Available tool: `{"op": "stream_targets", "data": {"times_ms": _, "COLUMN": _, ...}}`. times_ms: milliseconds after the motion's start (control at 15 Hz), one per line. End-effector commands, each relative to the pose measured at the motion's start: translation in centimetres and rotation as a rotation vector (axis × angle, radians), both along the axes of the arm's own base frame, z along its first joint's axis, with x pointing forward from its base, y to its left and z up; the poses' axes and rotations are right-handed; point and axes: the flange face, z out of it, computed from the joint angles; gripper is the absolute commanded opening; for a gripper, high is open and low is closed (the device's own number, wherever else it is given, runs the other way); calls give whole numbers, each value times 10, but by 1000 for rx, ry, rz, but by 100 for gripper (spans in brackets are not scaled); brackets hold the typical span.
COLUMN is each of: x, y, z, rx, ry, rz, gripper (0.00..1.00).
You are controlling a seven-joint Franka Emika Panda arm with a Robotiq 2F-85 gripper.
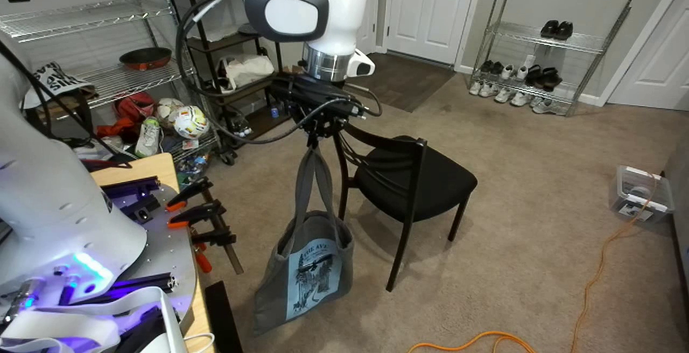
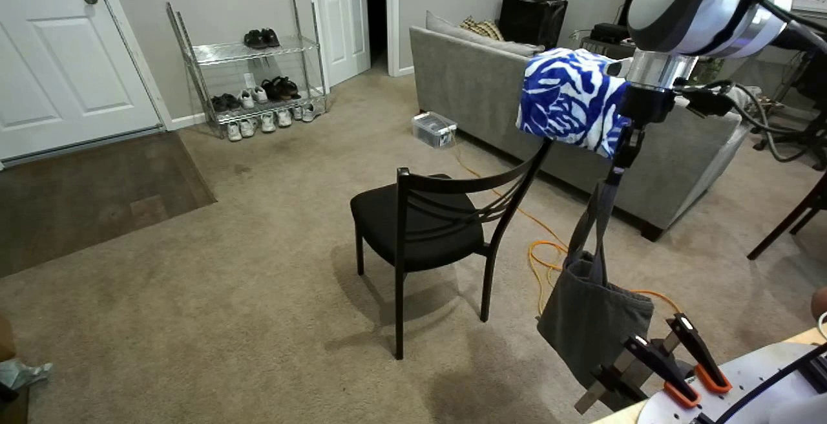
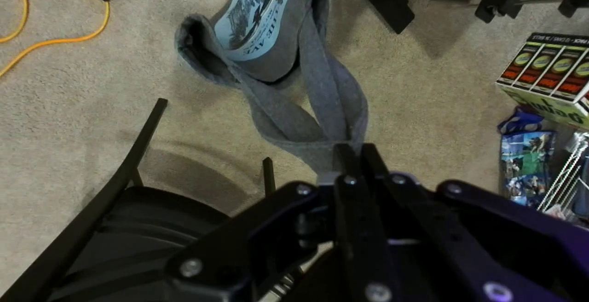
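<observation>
Note, in the wrist view, the gripper (image 3: 356,153), closed on the gathered straps (image 3: 338,95), with cloth pinched at the very tips. Directly below the gripper, in an exterior view, see the bag (image 1: 307,267), hanging tilted from taut straps. Beside the gripper and lower, see the chair (image 1: 436,181), back foremost, apart from the bag in the wrist view. Below the gripper, toward the base (image 1: 59,202), see the clamps (image 1: 199,212), across a strip of carpet (image 1: 253,202) from the bag.

For a sound carry, as judged from this layout: pinch firmly, given so slim a hold; move slowly and evenly, to limit pendulum swing in a load so long and soft; rotate little, to avoid twisting the straps; plan height around the bag's bottom rather than the tips; allow spare room toward the chair and the clamps, both likely to snag loose cloth. Treat the weight as unknown, with any contents hidden.
</observation>
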Motion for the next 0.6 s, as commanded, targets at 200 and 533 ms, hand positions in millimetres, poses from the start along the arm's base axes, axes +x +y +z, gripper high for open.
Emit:
{"op": "stream_targets", "data": {"times_ms": 200, "x": 21, "y": 4, "z": 2, "rx": 10, "ry": -17, "rz": -7, "gripper": 6}}
{"op": "stream_targets", "data": {"times_ms": 533, "x": 24, "y": 5, "z": 0, "rx": 11, "ry": -15, "rz": -6, "gripper": 6}}
